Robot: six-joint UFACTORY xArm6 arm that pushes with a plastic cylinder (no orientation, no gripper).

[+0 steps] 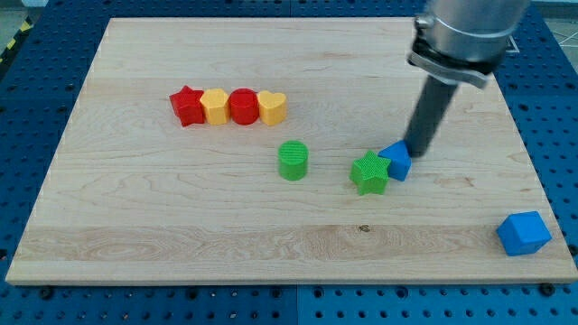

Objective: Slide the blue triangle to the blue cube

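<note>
Right, my tip (416,155) sits at the blue triangle (396,161), on its right-hand upper edge, seemingly touching. There are no fingers here to open or clench, just the bare rod. The triangle rests mid-board, pressed against the green star (370,172) on its left. The blue cube (524,233) waits well apart at the view's bottom right, so I judge the tip is on the wrong side to push that way. The rod hides part of the triangle's far edge.
</note>
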